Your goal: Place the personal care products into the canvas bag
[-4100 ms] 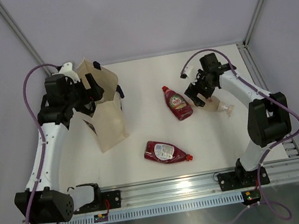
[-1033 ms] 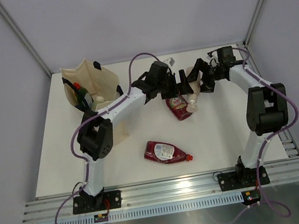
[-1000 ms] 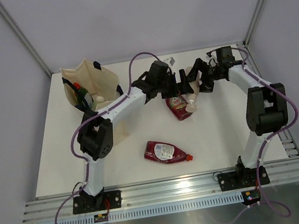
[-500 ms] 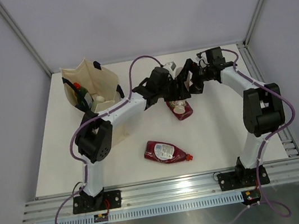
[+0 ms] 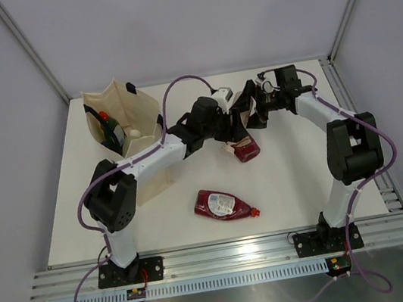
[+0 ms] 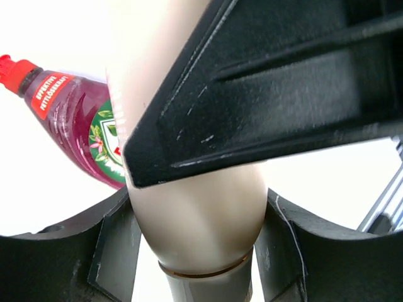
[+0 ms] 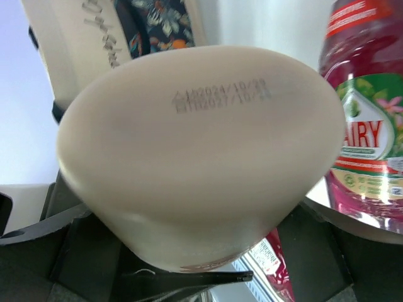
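Observation:
The beige-pink bottle [image 6: 195,226] hangs in the air between both grippers, above a dark red bottle [image 5: 245,146] lying on the table. My left gripper [image 5: 234,121] is shut on its shoulder just above the cap, both fingers pressed to its sides. My right gripper [image 5: 251,112] stands open round the bottle's base [image 7: 201,145]. A second dark red bottle [image 5: 224,203] lies nearer the front. The canvas bag [image 5: 140,109] stands upright at the far left. A green bottle with a red cap [image 5: 110,131] and something pale sit inside it.
My left arm reaches across in front of the bag's right side. White walls and metal frame posts close in the table at the back and sides. An aluminium rail [image 5: 234,257] runs along the near edge.
My left gripper has closed on the beige-pink bottle, and the right gripper's jaws are about as wide open as before. The left gripper has moved right, and the right gripper and the bottle have shifted left, toward the bag.

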`<state>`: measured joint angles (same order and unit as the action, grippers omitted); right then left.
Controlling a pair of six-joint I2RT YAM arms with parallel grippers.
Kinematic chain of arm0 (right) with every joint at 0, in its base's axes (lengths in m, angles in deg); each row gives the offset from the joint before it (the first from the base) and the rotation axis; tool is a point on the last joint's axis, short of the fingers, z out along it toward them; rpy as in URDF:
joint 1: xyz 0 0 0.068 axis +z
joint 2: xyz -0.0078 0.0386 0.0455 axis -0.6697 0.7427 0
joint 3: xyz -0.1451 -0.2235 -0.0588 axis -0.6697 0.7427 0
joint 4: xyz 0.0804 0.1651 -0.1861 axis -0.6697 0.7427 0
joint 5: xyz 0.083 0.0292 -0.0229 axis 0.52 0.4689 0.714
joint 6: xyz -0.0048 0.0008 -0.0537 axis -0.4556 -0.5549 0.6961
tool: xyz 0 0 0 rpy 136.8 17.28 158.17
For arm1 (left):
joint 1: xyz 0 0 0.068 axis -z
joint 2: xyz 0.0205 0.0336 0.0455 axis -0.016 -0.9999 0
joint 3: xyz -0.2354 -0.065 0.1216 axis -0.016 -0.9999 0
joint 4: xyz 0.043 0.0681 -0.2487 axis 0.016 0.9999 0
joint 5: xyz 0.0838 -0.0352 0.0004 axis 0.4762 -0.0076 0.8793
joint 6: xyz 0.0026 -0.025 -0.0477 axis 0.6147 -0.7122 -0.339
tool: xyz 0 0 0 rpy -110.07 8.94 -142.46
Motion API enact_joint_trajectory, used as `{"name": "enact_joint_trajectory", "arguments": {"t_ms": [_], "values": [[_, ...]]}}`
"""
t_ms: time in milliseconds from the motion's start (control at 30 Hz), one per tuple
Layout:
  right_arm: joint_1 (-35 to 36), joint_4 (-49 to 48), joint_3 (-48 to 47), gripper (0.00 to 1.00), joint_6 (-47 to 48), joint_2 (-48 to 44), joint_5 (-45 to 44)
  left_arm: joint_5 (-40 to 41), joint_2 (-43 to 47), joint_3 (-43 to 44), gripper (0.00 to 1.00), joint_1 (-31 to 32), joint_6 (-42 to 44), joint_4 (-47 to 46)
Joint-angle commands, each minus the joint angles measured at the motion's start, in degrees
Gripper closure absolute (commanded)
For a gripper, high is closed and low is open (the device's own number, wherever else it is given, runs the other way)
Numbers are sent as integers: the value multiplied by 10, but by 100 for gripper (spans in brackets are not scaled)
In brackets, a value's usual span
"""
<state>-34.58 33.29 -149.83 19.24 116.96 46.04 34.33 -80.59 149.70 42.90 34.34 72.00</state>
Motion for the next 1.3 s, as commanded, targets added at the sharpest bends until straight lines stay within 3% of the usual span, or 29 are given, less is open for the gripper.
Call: {"name": "enact_joint_trajectory", "arguments": {"t_ms": [0,367,800,1267], "values": [[8,-21,-50,1,79,-52,136,-76,68,-25,100,-14,36,-86],[6,-24,-68,0,104,-57,127,-181,111,-55,100,-32,6,-108],[-32,-40,-121,1,76,-42,114,-202,133,-36,100,-40,62,-2],[-49,-78,-119,0,36,-40,106,-223,144,-46,100,-50,44,-8]]}}
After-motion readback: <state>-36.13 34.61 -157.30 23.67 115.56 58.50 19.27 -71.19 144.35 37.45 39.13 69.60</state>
